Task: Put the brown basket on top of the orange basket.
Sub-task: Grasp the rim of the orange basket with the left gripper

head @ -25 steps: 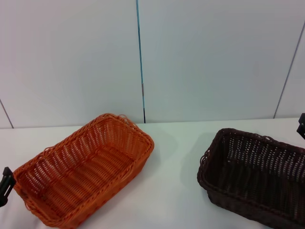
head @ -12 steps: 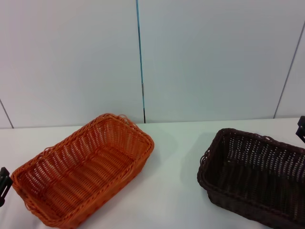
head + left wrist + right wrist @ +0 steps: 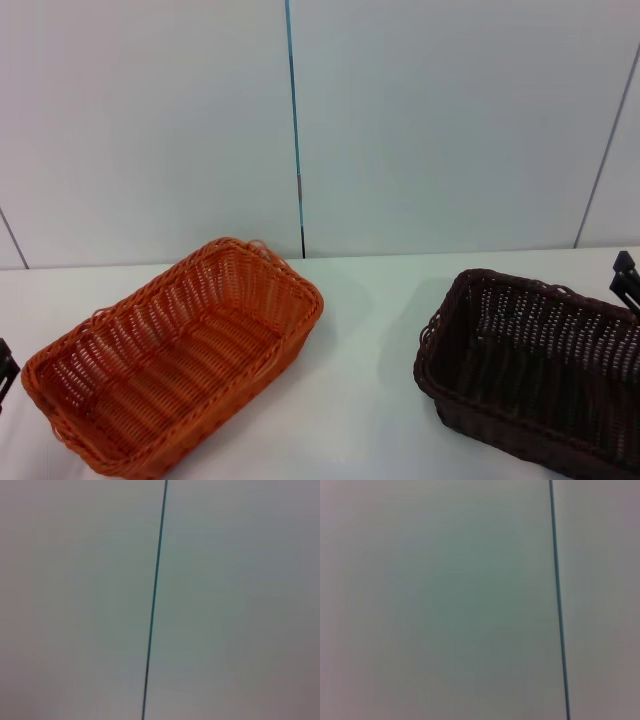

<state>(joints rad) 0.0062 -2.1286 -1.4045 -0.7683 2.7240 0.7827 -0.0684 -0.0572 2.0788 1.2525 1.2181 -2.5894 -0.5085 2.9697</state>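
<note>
While your left gripper (image 3: pixel 5 366) slips back past the table (image 3: pixel 360 400) edge beside the orange basket (image 3: pixel 175 355), the right gripper (image 3: pixel 626 278) has edged in over the brown basket (image 3: pixel 530 365)'s far rim. Both claws are open. You've got an approach starting: both baskets sit well apart, untouched.

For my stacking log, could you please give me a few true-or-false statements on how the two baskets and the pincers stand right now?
1. The brown basket sits on top of the orange basket. False: they stand apart on the white table.
2. The orange basket lies on the robot's left. True.
3. Both baskets are empty. True.
4. The right pincer grips the brown basket's rim. False: it shows only at the picture's edge, by the basket's far corner, with no visible grip.
5. The left pincer is inside the orange basket. False: it is outside it.
</note>
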